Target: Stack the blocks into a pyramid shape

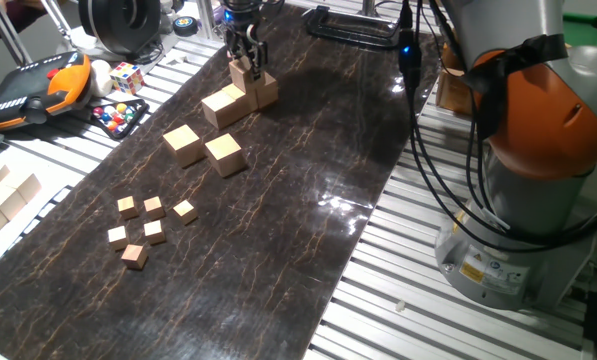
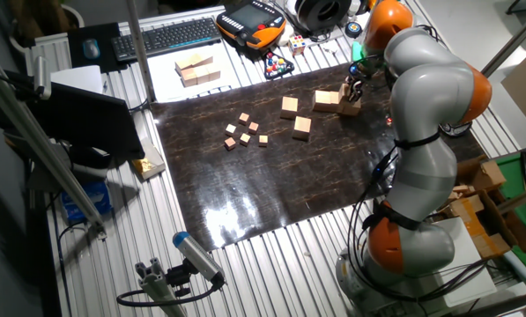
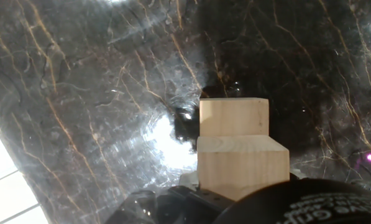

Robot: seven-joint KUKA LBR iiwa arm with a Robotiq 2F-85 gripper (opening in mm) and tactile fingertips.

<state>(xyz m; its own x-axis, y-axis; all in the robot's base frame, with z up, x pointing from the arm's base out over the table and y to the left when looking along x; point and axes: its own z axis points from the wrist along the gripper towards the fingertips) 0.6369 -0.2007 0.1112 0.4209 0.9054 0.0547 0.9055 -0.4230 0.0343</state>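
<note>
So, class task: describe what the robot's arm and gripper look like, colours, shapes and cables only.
The arm is built of rounded silver-grey segments with orange bands at the joints, on a grey base carrying a yellow label. Black cables hang beside it. The gripper is small, dark, with two fingers.

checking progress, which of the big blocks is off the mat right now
The block in the gripper: that block sits raised above the cluster, while the other big blocks rest on the mat.
</note>
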